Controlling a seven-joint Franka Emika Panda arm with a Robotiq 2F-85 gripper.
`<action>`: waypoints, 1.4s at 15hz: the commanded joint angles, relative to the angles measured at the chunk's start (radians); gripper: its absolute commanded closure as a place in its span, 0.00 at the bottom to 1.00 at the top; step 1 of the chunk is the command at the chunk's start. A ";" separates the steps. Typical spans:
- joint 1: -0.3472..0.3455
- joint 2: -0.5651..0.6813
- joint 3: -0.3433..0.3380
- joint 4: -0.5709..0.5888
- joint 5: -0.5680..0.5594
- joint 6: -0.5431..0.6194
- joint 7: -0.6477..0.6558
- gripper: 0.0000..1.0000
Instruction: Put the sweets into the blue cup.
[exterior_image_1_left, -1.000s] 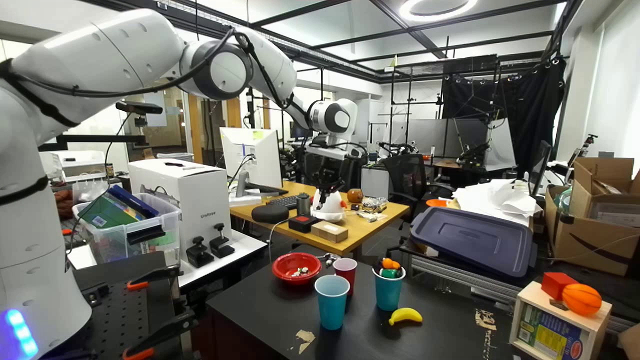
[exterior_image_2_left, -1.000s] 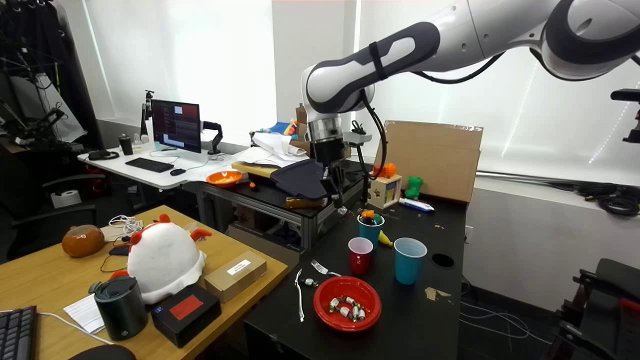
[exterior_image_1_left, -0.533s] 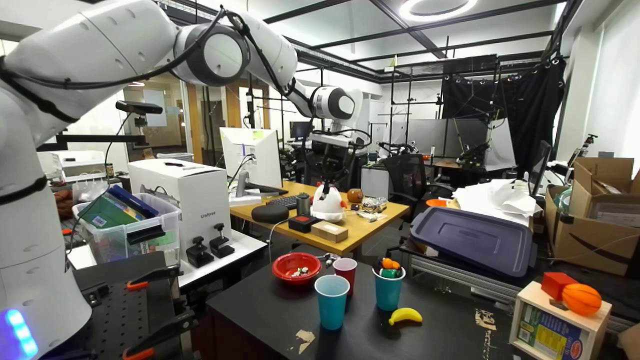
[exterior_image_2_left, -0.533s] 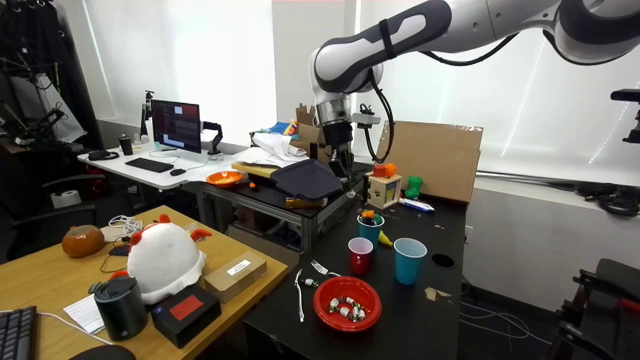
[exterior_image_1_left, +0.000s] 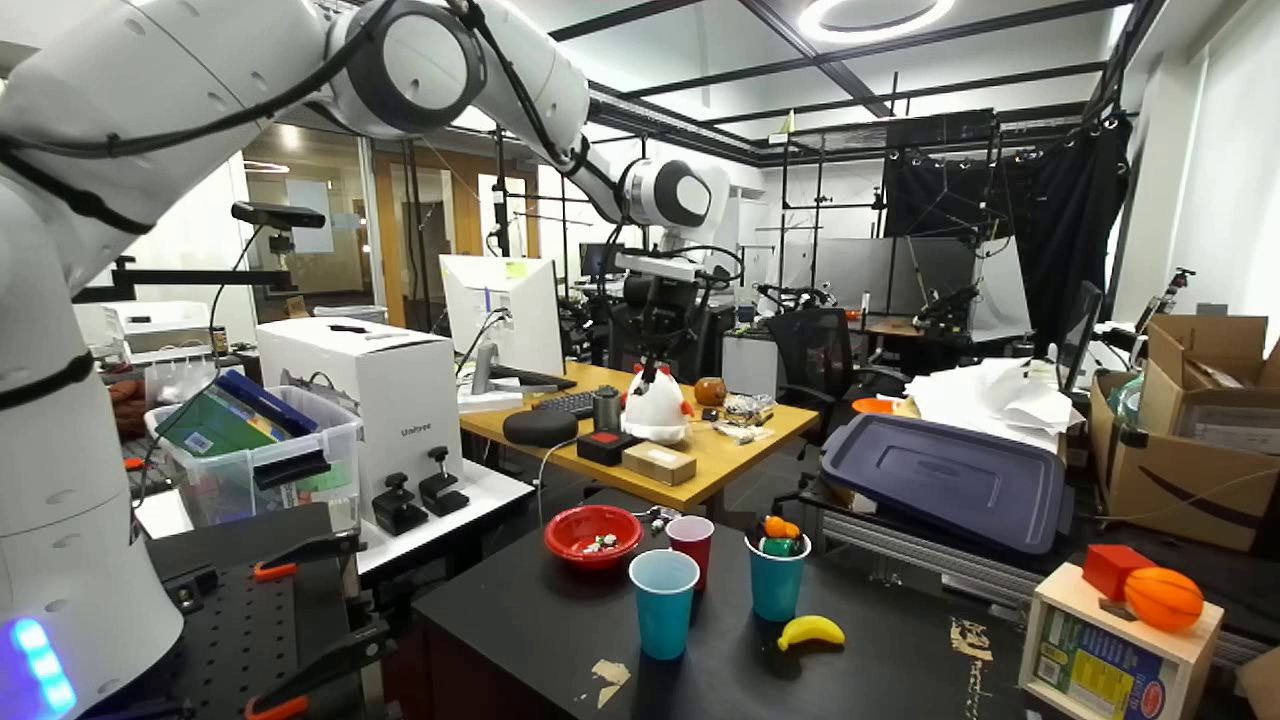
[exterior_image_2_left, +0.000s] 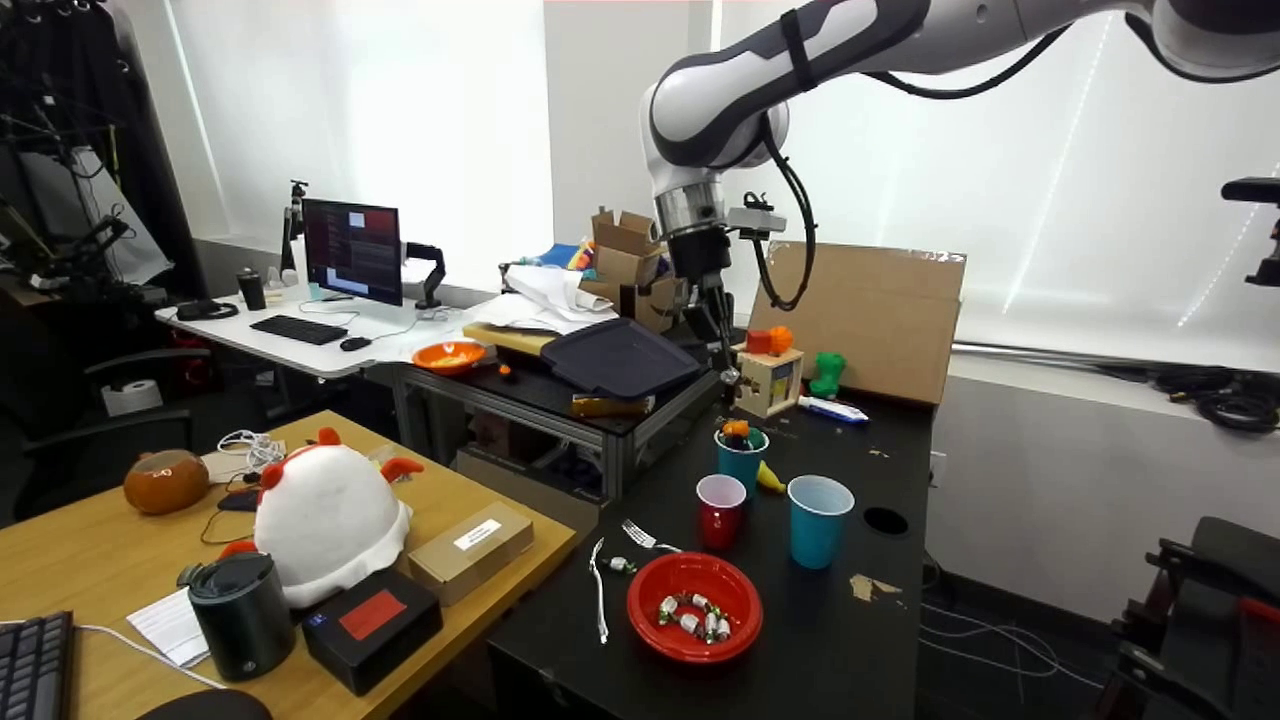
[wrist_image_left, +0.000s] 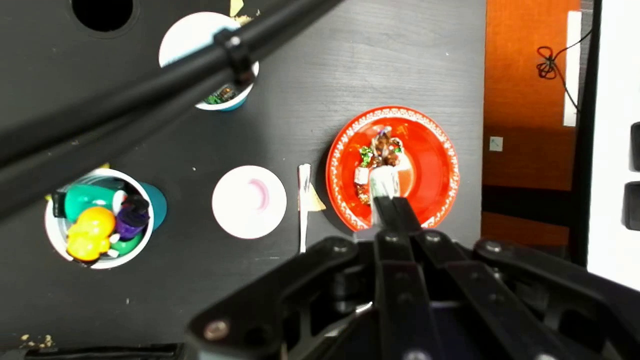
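High above the black table, my gripper (wrist_image_left: 390, 201) is shut, its dark fingertips together. At their ends sits a pale, shiny thing that looks like a wrapped sweet (wrist_image_left: 384, 181); a silvery glint shows at the tips in an exterior view too. Several other sweets (exterior_image_2_left: 690, 625) lie in the red bowl (exterior_image_2_left: 697, 652). A single sweet (exterior_image_2_left: 620, 566) rests on the table beside it. The blue cup (exterior_image_1_left: 665, 612) stands upright near the bowl, with green and brown wrappers inside in the wrist view. A similar blue cup (exterior_image_1_left: 777, 590) is filled with toys.
A red cup (exterior_image_2_left: 720, 522) stands between the bowl and the toy-filled cup. A fork (exterior_image_2_left: 645, 537) and a white utensil (exterior_image_2_left: 598, 590) lie by the bowl. A toy banana (exterior_image_1_left: 812, 630) and a wooden box (exterior_image_2_left: 768, 385) are farther along. The table has a round hole (exterior_image_2_left: 885, 520).
My gripper has risen and, in an exterior view, shifted to the right, staying shut throughout. The arm's elbow has lifted. Bowl, cups and sweets on the table have not moved.
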 joint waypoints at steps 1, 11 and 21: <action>-0.012 -0.114 -0.029 -0.153 0.025 0.030 0.033 1.00; -0.024 -0.239 -0.078 -0.370 0.012 0.171 0.049 1.00; -0.039 -0.257 -0.126 -0.499 0.008 0.254 0.099 1.00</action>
